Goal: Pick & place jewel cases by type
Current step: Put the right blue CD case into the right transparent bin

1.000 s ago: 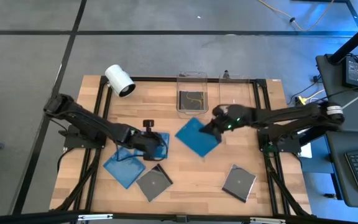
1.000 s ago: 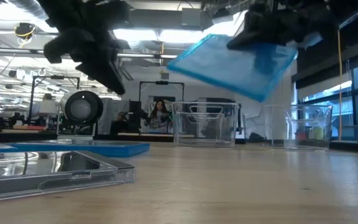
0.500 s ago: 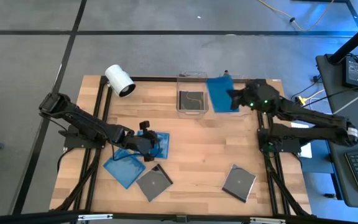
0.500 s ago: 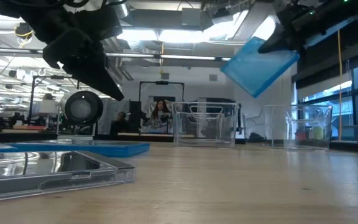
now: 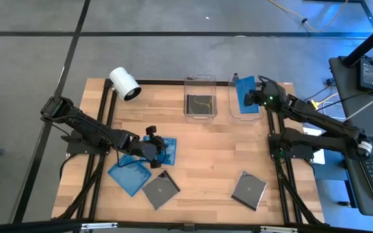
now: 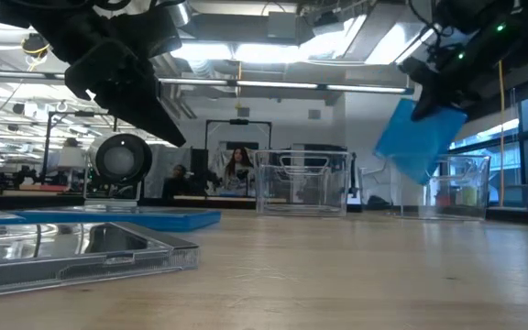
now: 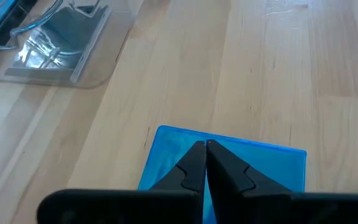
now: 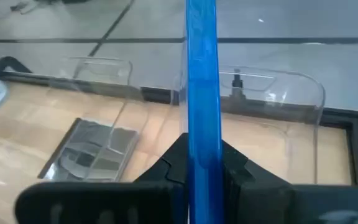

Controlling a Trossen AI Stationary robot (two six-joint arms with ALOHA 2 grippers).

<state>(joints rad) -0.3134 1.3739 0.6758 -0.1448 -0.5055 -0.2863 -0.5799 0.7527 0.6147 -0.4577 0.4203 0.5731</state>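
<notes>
A translucent blue jewel case [image 5: 244, 94] hangs over the right clear bin [image 5: 262, 114] at the far right, with my right gripper [image 5: 254, 98] shut on it. My left gripper [image 5: 154, 149] is shut and hovers above another blue jewel case [image 7: 260, 168], which lies flat on the table at left centre. In the low view its fingers [image 6: 159, 124] stand well above that case [image 6: 126, 218]. A third blue case [image 5: 129, 174] and two dark cases [image 5: 160, 189] [image 5: 248, 189] lie flat near the front edge. One more dark case [image 5: 199, 105] lies in the left bin [image 5: 200, 82]. My right gripper pinches the blue case between its two fingers near one edge [image 8: 202, 140], one finger on each flat face. The case is clear of the table and hangs steeply tilted below the gripper [image 6: 440, 87]. Its lower corner [image 6: 418, 176] shows below the right bin's rim.
A white cylindrical camera [image 5: 124, 84] lies at the far left corner. Black frame rails run along the table's left and right sides. Bare wood lies in the middle between the bins and the front cases.
My right gripper has carried the blue case from above the table's middle toward the far right, ending over the right bin. The case has tipped from nearly flat to steeply on edge. My left gripper has turned a little in place, staying shut.
</notes>
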